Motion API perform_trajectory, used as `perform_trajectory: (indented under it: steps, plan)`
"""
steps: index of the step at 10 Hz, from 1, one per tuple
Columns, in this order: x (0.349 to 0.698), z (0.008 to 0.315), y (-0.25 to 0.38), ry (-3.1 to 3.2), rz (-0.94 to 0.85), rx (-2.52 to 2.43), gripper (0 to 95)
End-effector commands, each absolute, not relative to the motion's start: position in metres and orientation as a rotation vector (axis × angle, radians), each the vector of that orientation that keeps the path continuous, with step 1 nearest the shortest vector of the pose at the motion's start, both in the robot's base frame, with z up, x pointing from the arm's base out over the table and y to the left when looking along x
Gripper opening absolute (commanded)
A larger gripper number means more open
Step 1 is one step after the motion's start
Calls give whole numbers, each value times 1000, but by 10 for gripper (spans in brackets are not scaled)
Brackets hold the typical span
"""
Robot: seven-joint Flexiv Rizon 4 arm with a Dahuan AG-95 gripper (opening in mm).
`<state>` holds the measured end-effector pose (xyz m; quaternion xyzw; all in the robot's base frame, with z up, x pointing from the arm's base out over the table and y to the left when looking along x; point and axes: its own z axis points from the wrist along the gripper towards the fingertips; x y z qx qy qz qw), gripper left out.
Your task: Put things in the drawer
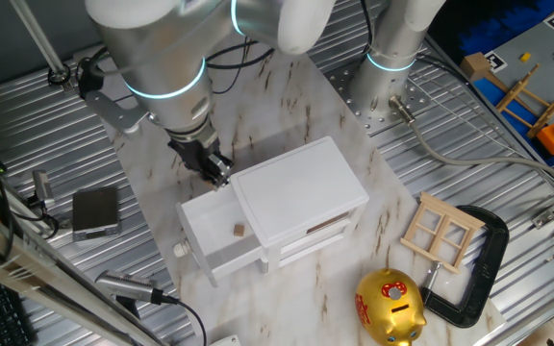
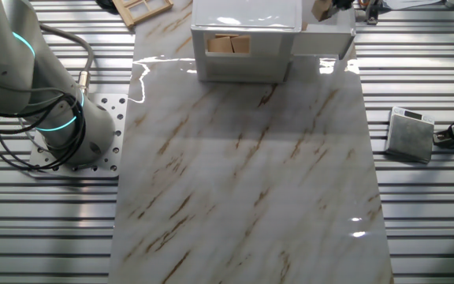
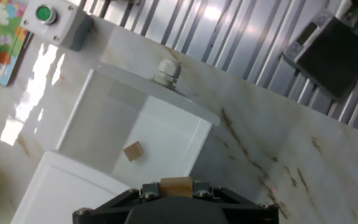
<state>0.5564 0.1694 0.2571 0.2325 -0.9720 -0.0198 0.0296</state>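
- A small light-brown wooden block (image 3: 176,185) is sitting clamped in the claw (image 1: 221,173), showing at the bottom edge of the hand view between the black finger parts.
- The claw is gripping that block and hanging over the back edge of the open upper drawer (image 1: 210,240), at about 12 o'clock from the drawer's middle in the one fixed view.
- A second block (image 1: 239,230) is lying loose on the drawer floor, apart from the walls; in the hand view the same piece is resting tilted on the white bottom.
- The upper drawer is standing pulled out of the white cabinet (image 1: 301,183) toward 8 o'clock in the one fixed view, its round white knob (image 1: 180,250) pointing the same way.
- In the other fixed view, two more wooden pieces (image 2: 230,45) are showing through an opening in the cabinet's side.
- A wooden window frame (image 1: 441,229) is lying flat on the marble surface (image 1: 287,86) at about 3 o'clock from the cabinet.
- A gold piggy bank (image 1: 390,308) is standing at about 5 o'clock from the cabinet, near the frame.
- A black clamp (image 1: 477,269) is curving around the frame's far side, at the edge of the surface.
- A grey box with a green button (image 3: 55,22) is sitting at the top left of the hand view, beyond the drawer's knob end.
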Motion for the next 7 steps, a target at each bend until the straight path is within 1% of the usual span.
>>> perform_trajectory:
  steps: [1,3,4,7]
  plan:
    - [557,258,170,-2961,-65,841,0]
    - [557,258,170,-2998,-127,791,0]
    - [561,251,182,-3021,-144,768,0]
    - [568,235,210,-3044,-133,742,0]
